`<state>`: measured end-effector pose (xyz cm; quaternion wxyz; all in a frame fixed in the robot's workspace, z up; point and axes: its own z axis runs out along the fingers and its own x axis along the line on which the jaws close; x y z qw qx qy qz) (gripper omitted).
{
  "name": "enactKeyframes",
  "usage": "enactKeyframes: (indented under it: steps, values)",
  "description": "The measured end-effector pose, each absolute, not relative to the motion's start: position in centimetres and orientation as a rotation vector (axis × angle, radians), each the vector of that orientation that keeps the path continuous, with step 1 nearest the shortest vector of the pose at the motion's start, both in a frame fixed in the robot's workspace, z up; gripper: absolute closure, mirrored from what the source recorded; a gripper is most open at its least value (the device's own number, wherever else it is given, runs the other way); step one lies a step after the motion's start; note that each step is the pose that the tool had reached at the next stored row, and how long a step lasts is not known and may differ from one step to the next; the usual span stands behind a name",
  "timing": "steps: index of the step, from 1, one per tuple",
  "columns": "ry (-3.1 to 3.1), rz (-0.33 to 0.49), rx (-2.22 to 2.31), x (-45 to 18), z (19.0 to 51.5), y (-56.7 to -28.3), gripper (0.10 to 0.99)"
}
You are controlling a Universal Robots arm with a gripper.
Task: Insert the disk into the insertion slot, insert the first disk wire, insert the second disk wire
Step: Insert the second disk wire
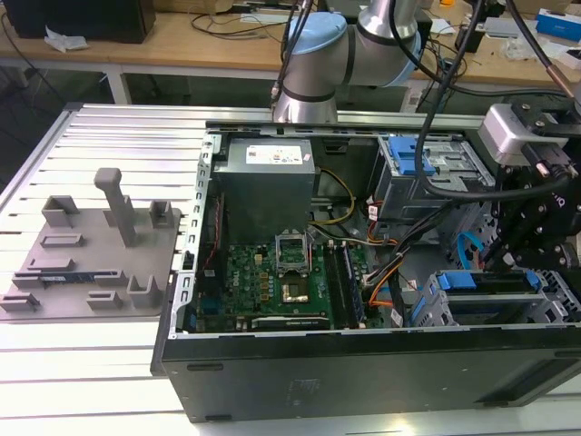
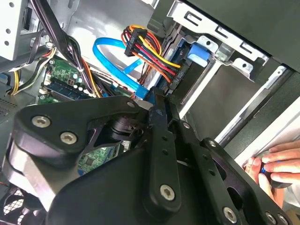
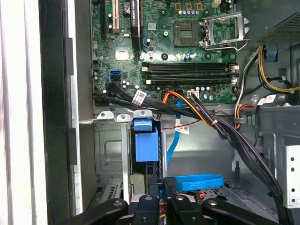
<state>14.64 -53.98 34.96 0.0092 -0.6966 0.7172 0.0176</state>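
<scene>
The black gripper (image 2: 159, 105), fingers pinched on the flat blue data wire (image 2: 110, 56), is seemingly plugging it into the blue-framed silver disk (image 1: 481, 283); careful alignment needed.

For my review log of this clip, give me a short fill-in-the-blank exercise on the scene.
1. The computer case lies with its side ____.
2. In the second wrist view, the flat cable looping above the gripper is ____.
3. In the exterior view, the grey fixture plate lies to the case's ____.

Missing words: open; blue; left
</scene>
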Motion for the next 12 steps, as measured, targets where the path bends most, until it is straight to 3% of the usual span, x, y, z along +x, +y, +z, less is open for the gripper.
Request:
enactKeyframes:
  steps: [12]
  values:
    - [2.240, 0.055, -2.176, 14.98, 34.88, -54.17, 0.925]
